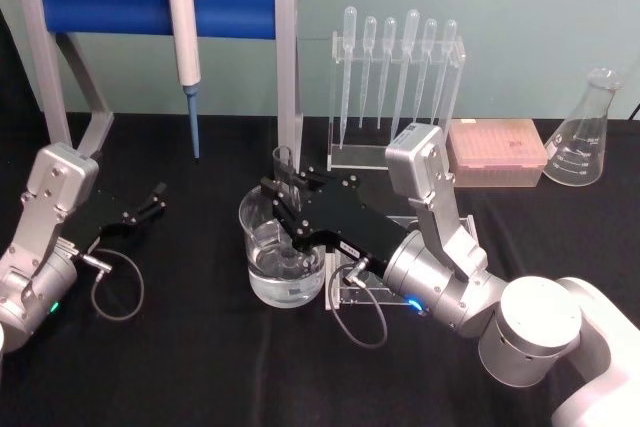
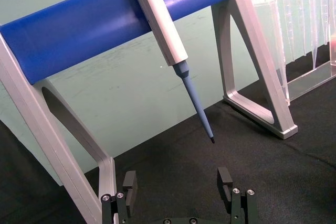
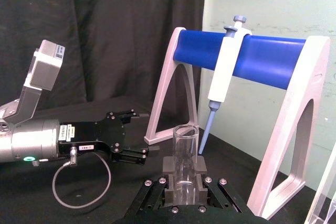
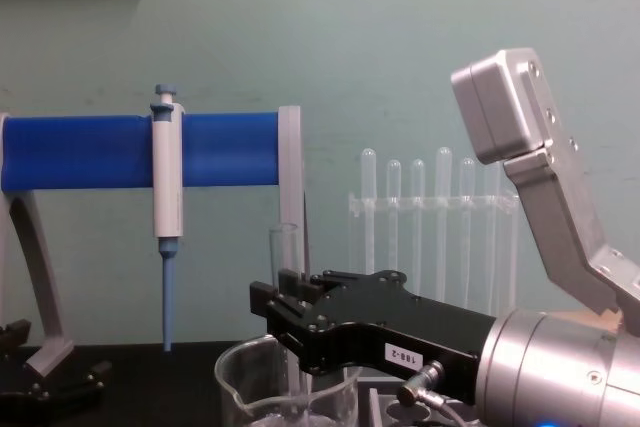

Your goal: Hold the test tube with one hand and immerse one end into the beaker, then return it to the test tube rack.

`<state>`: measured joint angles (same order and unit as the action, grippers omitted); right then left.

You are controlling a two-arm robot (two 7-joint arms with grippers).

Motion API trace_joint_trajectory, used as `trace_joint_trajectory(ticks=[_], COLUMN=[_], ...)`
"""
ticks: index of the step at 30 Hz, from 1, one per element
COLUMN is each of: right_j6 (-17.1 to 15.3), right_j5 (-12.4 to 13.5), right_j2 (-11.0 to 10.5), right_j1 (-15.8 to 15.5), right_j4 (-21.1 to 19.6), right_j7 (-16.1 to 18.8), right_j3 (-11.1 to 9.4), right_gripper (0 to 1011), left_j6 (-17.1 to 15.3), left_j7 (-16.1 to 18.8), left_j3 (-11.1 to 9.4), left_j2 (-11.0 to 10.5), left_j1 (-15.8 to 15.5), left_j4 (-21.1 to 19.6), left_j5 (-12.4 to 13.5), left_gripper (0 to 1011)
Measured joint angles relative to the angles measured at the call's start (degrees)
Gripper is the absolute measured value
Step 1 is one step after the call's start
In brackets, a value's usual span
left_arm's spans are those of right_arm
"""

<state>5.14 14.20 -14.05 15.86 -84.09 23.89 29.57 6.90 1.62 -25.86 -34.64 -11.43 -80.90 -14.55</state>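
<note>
Right gripper (image 1: 287, 205) holds test tube (image 1: 284, 172) upright, seemingly inside beaker (image 1: 258, 277).

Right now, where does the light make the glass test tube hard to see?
Head view: the test tube, held by the right gripper in the beaker, is faint against black cloth. Chest view: its glass melts into the pale wall. Right wrist view: rim highlights outline it. Left gripper rests open, far left.

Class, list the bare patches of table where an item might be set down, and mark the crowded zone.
Free: the front strip between the left gripper and the beaker; also the patch before the flask and tip box. Crowded: around the beaker, where the right gripper holds the test tube, with the pipette rack behind.
</note>
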Motion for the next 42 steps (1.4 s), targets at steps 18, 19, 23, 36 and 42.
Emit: trace_joint_trajectory(ticks=[18, 19, 23, 36, 42], right_j6=[0.0, 0.0, 0.0, 0.0, 0.0], right_j5=[0.0, 0.0, 0.0, 0.0, 0.0], right_j2=[0.0, 0.0, 0.0, 0.0, 0.0], right_j1=[0.0, 0.0, 0.0, 0.0, 0.0], right_j4=[0.0, 0.0, 0.0, 0.0, 0.0], right_j7=[0.0, 0.0, 0.0, 0.0, 0.0], right_j3=[0.0, 0.0, 0.0, 0.0, 0.0], right_gripper=[226, 226, 226, 226, 226], left_j6=[0.0, 0.0, 0.0, 0.0, 0.0], left_j7=[0.0, 0.0, 0.0, 0.0, 0.0], left_j3=[0.0, 0.0, 0.0, 0.0, 0.0], left_j2=[0.0, 0.0, 0.0, 0.0, 0.0], left_j1=[0.0, 0.0, 0.0, 0.0, 0.0], left_j4=[0.0, 0.0, 0.0, 0.0, 0.0], left_j5=[0.0, 0.0, 0.0, 0.0, 0.0], left_gripper=[1000, 1000, 1000, 1000, 1000])
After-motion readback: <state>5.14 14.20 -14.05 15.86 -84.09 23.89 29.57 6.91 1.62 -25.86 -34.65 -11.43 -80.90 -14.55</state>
